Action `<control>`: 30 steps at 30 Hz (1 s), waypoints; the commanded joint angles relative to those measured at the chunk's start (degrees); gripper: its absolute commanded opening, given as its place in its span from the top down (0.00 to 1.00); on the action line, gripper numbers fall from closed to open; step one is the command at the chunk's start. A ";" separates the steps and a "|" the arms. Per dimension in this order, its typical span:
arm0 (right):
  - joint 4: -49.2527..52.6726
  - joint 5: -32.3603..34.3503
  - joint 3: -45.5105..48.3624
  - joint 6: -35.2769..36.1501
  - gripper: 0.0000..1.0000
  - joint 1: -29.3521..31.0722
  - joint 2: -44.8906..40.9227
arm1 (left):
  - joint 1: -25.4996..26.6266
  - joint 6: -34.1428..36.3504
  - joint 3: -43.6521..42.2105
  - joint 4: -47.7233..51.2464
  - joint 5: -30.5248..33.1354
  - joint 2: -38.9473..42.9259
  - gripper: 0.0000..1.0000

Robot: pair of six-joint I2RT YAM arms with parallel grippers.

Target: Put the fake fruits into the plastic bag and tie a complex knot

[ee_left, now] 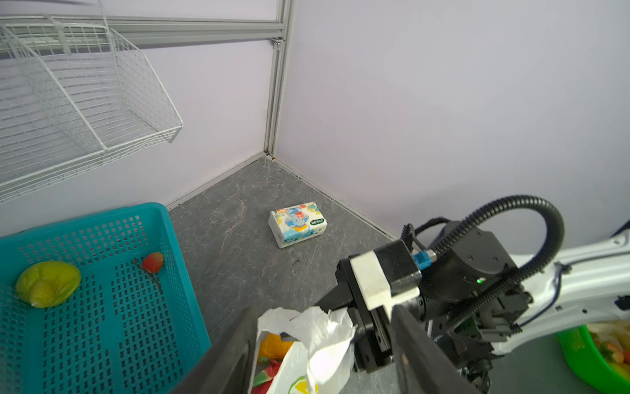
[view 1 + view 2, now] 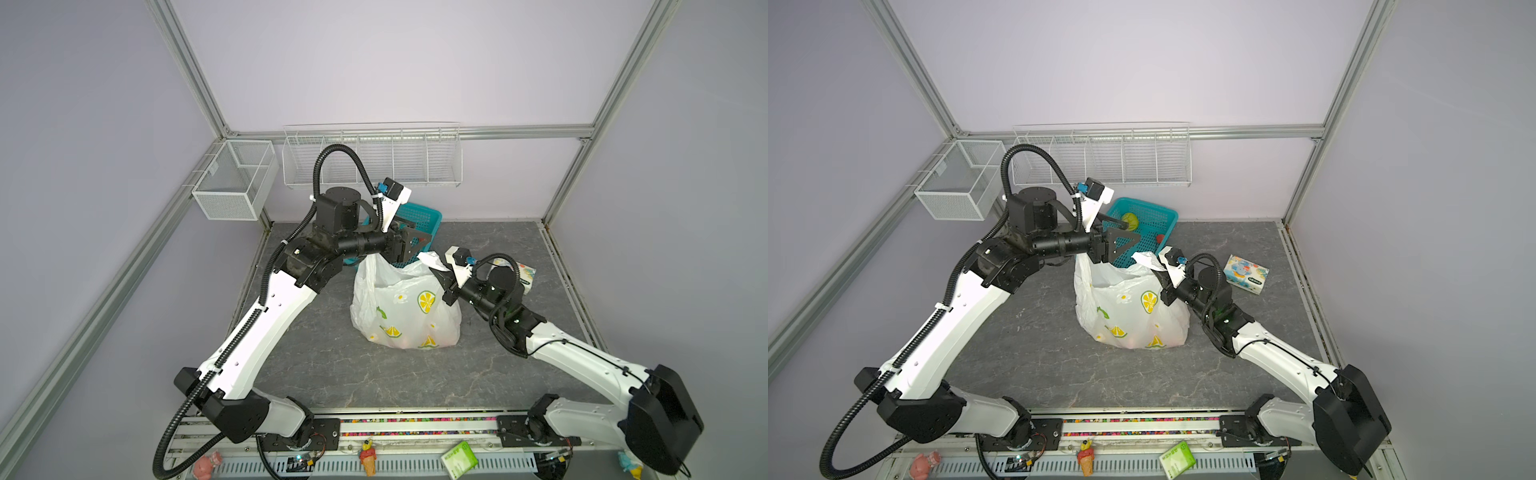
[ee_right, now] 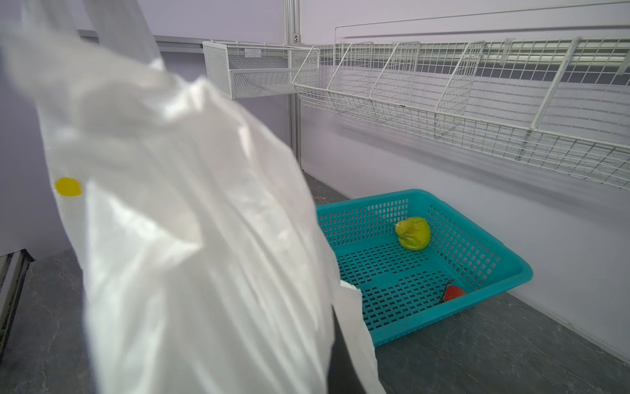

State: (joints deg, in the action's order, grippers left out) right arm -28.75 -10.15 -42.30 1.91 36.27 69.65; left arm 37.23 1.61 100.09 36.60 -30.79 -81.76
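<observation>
The plastic bag stands on the grey table with lemon slices printed on it. Its mouth shows an orange and a pink-and-green dragon fruit inside. My right gripper is shut on a bunched white handle at the bag's top. My left gripper is open, with its dark fingers above and clear of that handle. A yellow-green fruit and a strawberry lie in the teal basket. In the right wrist view the bag hides the jaws.
A cartoon-printed tissue packet lies on the table right of the bag. A white wire rack and a mesh box hang on the walls. An ice-cream cone figurine and a green packet sit at the front rail.
</observation>
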 commanded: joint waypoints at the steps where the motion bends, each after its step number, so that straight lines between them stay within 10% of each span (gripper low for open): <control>1: 1.13 -2.97 -1.07 -0.05 0.93 -0.92 -1.00 | 0.03 15.72 1.64 9.24 -1.82 0.16 0.30; 13: 3.31 -4.66 -2.78 0.20 0.94 -1.61 -0.63 | 4.05 29.84 11.37 20.67 1.50 -10.74 0.27; 23: 5.43 -4.46 -3.90 0.77 0.91 -1.88 -0.66 | 4.16 28.66 11.39 19.22 0.87 -10.74 0.72; 26: 7.29 -3.35 -4.80 0.98 0.76 -1.60 -0.48 | 4.42 26.75 11.38 18.09 1.53 -10.36 0.98; 30: 8.07 4.29 -4.65 1.94 0.43 0.87 -2.05 | 5.63 24.10 10.79 16.73 4.91 -9.38 1.00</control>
State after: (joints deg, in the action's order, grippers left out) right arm -21.17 -10.55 -46.04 2.61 35.53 69.45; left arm 41.98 27.27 110.43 53.76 -27.92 -93.14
